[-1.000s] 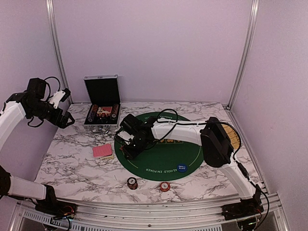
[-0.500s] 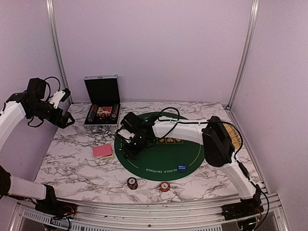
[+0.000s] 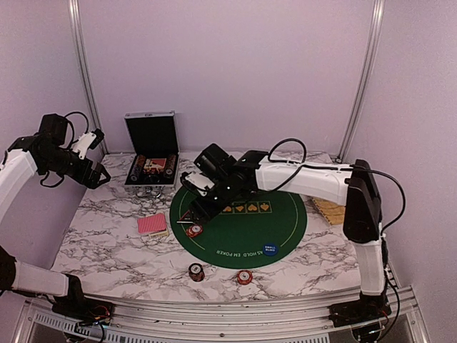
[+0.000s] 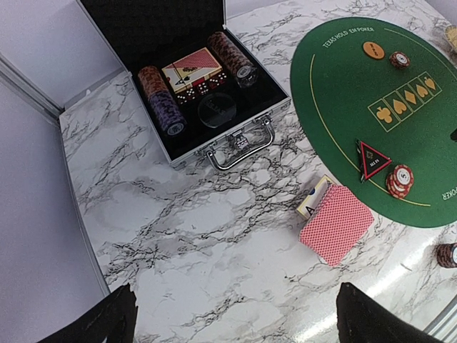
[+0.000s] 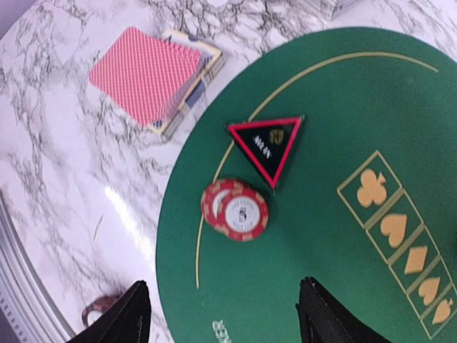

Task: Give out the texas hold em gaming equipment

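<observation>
1. Case [image 3: 151,134] far left; card deck [image 3: 152,224] nearer, left of the mat [image 3: 243,229].
2. Triangular marker [image 5: 266,143] on mat's left edge, chip stack [image 5: 235,209] just nearer.
3. Second chip stack [image 3: 196,271] and third chip stack [image 3: 244,276] on table [image 3: 107,243] before mat.

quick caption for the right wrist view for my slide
Open right end effector over red chips beside the triangular marker on the green mat, card deck just off it.

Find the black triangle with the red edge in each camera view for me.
Top external: the triangle sits left of centre, at the left edge of the green mat.
Left wrist: the triangle is at the right side, just inside the mat's edge.
Right wrist: the triangle is near the middle, pointing down.
Shared landmark: the red chip stack right beside it.
</observation>
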Available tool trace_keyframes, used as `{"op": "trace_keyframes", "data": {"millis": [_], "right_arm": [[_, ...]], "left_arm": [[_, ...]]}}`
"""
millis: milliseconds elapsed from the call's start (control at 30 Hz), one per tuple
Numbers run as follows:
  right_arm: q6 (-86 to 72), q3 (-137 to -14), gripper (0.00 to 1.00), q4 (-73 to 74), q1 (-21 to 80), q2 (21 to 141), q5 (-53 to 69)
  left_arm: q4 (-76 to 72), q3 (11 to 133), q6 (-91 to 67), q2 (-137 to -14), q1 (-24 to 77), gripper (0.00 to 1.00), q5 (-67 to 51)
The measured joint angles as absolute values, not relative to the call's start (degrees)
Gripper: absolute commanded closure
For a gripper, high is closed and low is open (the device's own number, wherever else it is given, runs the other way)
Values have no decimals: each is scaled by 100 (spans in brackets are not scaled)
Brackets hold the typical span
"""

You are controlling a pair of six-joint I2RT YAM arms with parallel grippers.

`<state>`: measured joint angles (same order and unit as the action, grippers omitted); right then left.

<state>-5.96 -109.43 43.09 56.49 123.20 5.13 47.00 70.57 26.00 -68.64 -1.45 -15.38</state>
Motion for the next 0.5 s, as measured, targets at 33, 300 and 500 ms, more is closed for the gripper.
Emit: {"op": "trace_keyframes", "data": {"millis": [33, 300, 500], "right_arm": [[-598, -10709, 31, 4294, 5649, 12116, 515], [-768, -8265, 21, 4421, 5704, 10357, 493], [-1068, -7391, 16, 4574, 6088, 9843, 458]], "left_arm": [[4703, 7057, 2600, -6864, -145, 1, -1538], [4705, 7057, 2609, -6882, -145, 1, -1557], [4707, 7057, 2620, -6934, -145, 1, -1601]]}}
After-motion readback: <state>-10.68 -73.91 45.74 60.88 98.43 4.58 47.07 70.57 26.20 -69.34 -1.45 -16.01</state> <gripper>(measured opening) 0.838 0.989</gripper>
